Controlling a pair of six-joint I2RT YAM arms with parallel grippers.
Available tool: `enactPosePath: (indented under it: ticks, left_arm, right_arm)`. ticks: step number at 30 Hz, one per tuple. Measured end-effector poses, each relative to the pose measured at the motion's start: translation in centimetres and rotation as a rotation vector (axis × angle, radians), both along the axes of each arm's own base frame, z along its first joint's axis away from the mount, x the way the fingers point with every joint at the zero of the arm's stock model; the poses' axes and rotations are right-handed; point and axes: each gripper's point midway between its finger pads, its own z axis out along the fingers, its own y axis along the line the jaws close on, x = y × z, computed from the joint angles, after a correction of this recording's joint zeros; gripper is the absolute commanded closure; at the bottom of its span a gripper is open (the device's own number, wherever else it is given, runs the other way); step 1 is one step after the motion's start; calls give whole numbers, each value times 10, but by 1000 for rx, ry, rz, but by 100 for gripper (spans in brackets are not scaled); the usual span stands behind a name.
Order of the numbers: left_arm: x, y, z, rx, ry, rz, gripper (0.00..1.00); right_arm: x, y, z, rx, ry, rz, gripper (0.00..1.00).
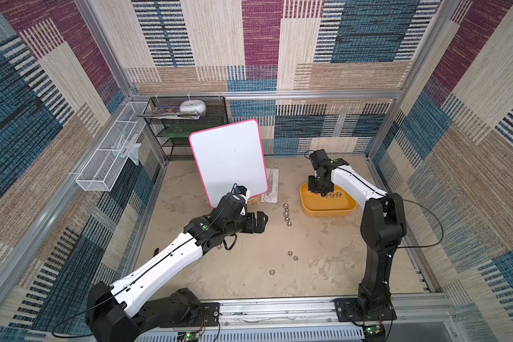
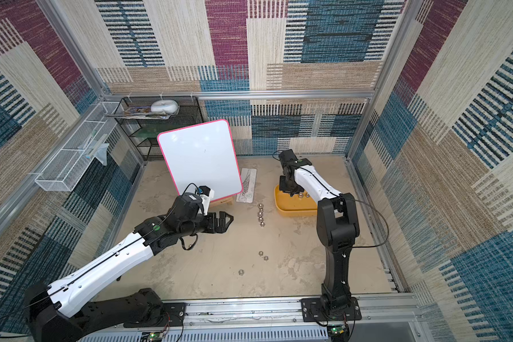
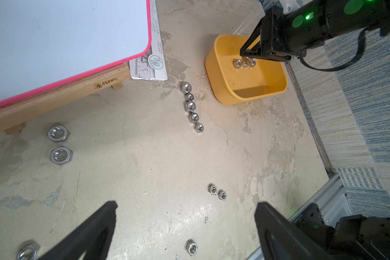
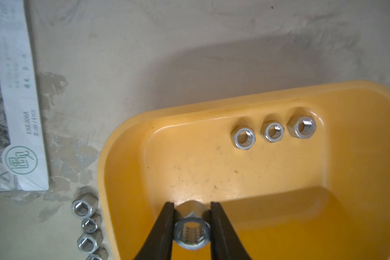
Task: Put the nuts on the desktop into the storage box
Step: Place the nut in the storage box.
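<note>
The yellow storage box (image 1: 329, 207) (image 2: 293, 208) sits at the back right of the beige desktop (image 1: 249, 266). Three nuts (image 4: 273, 131) lie in a row on its floor. My right gripper (image 4: 192, 203) (image 1: 323, 192) hangs inside the box, shut on a silver hex nut (image 4: 191, 234). A line of several nuts (image 1: 286, 213) (image 3: 191, 105) lies on the desktop just left of the box. Two more nuts (image 1: 292, 255) and a single one (image 1: 272, 271) lie nearer the front. My left gripper (image 1: 262, 220) (image 3: 187, 203) hovers open left of the line, holding nothing.
A pink-rimmed whiteboard (image 1: 228, 160) on a wooden stand leans at the back centre, with a ruler packet (image 1: 271, 186) beside it. Three larger nuts (image 3: 57, 133) lie by the stand. A black mesh shelf (image 1: 187, 124) and a white wire basket (image 1: 113, 154) stand at the back left.
</note>
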Motion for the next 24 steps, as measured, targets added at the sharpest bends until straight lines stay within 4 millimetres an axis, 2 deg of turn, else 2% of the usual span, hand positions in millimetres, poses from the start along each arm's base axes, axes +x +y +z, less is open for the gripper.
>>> enactPosePath:
  ticks: [7,13,17,24]
  left_arm:
    - [-1,1,3,-6,-8,1,0]
    - [-2,3,4,-6,-13,4,0]
    - [-2,3,4,-4,-13,7,0]
    - [1,2,1,5,-9,10,0]
  right_arm:
    - [8,-7,-37,-2,47,-13,74]
    - [16,-17,-57,-4,73,-29,74]
    - [21,-20,-66,-10,83,-29,74]
    - [32,-20,-63,-8,62,-21,68]
